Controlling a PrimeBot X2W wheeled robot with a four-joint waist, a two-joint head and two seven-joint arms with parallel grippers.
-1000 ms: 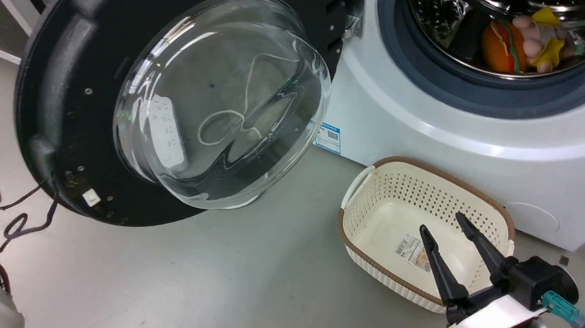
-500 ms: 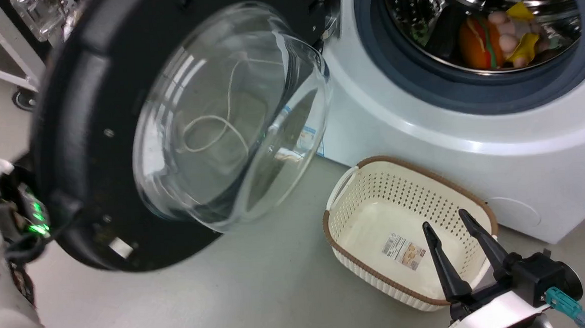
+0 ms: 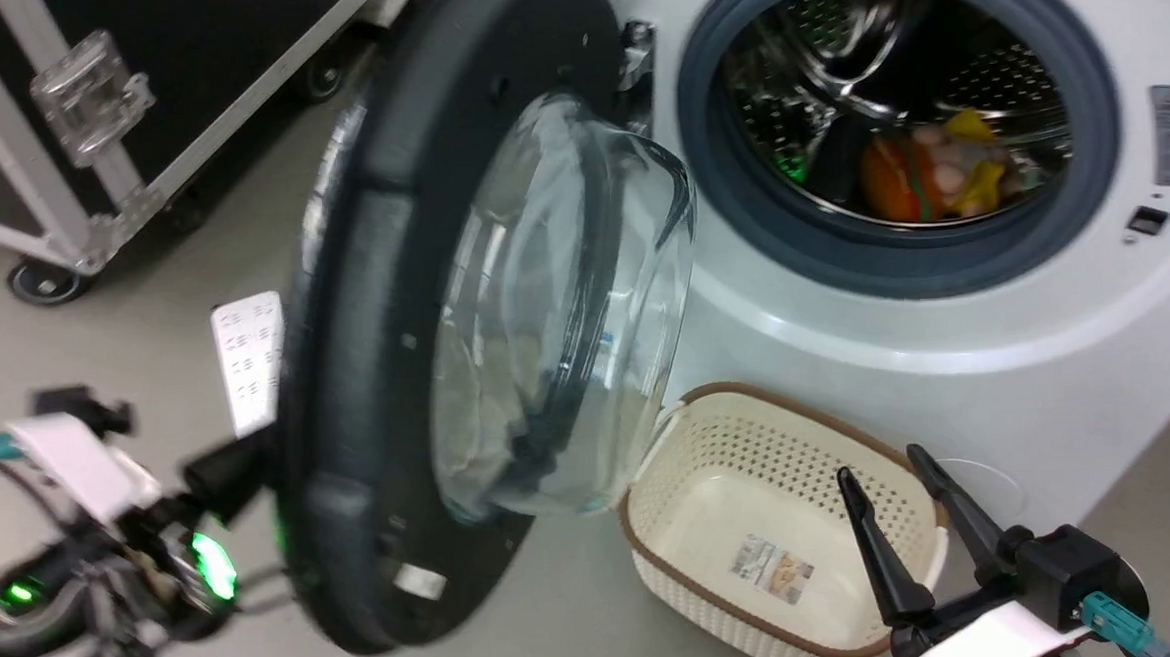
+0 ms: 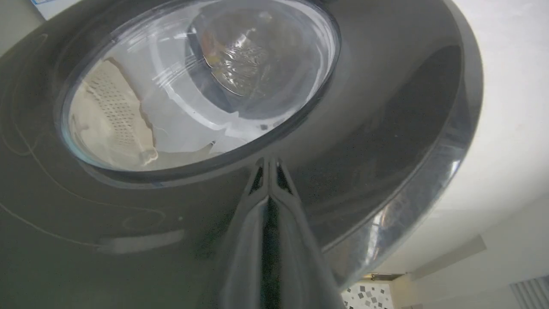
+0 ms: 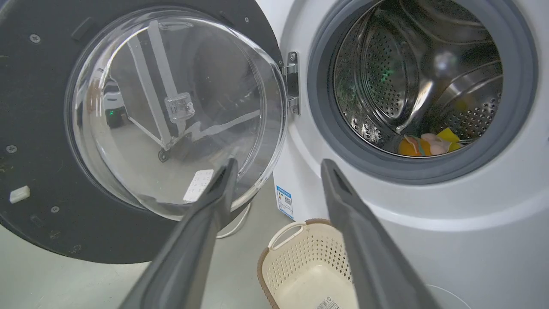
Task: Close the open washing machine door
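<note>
The washing machine door, a black disc with a bulging clear glass bowl, stands half swung, nearly edge-on in the head view. It hangs from a hinge on the white washing machine, whose drum mouth is uncovered. My left gripper is shut, its tips pressed against the door's glossy outer face just below the window. My left wrist shows behind the door. My right gripper hangs open over the basket, apart from the door, also the right gripper.
A cream perforated basket stands on the floor against the machine's front, under the door's swing, basket. Orange and yellow toys lie in the drum. A black wheeled case stands at the far left. A white power strip lies on the floor.
The door has swung toward the machine, from facing me to nearly edge-on. My left arm has moved inward behind it. The head camera has shifted. The right gripper has stayed open over the basket.
</note>
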